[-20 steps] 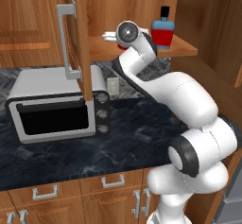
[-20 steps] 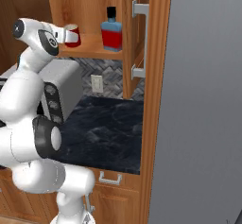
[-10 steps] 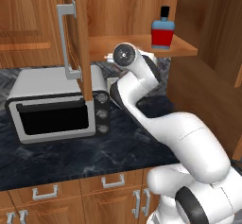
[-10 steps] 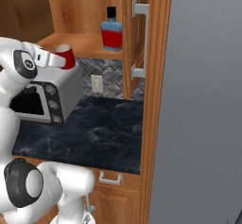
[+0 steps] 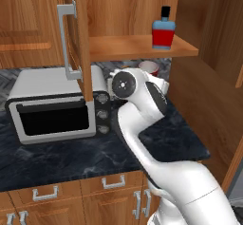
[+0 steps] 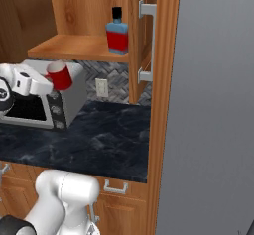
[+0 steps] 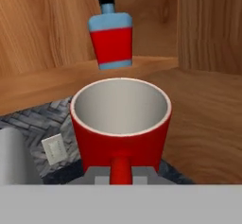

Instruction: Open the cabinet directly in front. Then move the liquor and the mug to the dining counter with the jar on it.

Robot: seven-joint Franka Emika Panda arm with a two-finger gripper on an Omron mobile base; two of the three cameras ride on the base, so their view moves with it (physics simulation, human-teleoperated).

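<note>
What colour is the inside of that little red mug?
Whitish grey inside the mug, with a red outside; the hand view looks straight into it.

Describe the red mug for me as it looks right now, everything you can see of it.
The mug is small, glossy red outside and whitish inside, empty, with a side handle facing the hand camera. It sits upright in the shut gripper, which grips it at the handle. In the right base view it hangs in the air below the cabinet shelf, in front of the toaster oven, off the black counter. The liquor stands behind it on the shelf, apart from it.
</note>
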